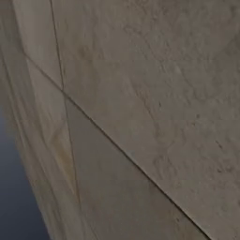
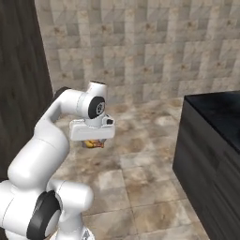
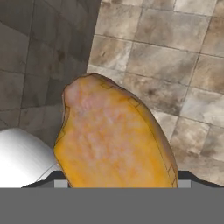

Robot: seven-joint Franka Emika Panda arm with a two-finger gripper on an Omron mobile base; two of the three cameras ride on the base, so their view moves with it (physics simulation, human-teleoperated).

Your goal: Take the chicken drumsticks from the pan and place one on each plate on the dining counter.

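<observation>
My gripper [image 2: 93, 140] hangs at mid-height over the floor, shut on a golden-orange chicken drumstick [image 2: 95, 145]. In the hand view the drumstick [image 3: 113, 140] bulges up between the jaws and the fingertips show on either side of it. The dining counter [image 2: 215, 110], with its black top and dark panel sides, stands to the right of the arm, well apart from the gripper. The pan and the plates are out of view.
A tall dark wooden panel [image 2: 18, 70] stands close on the arm's left. A beige tiled wall [image 2: 140, 47] lies ahead, with tiled floor [image 2: 140, 161] between arm and counter. The left base view looks close onto a beige tiled surface [image 1: 154, 93].
</observation>
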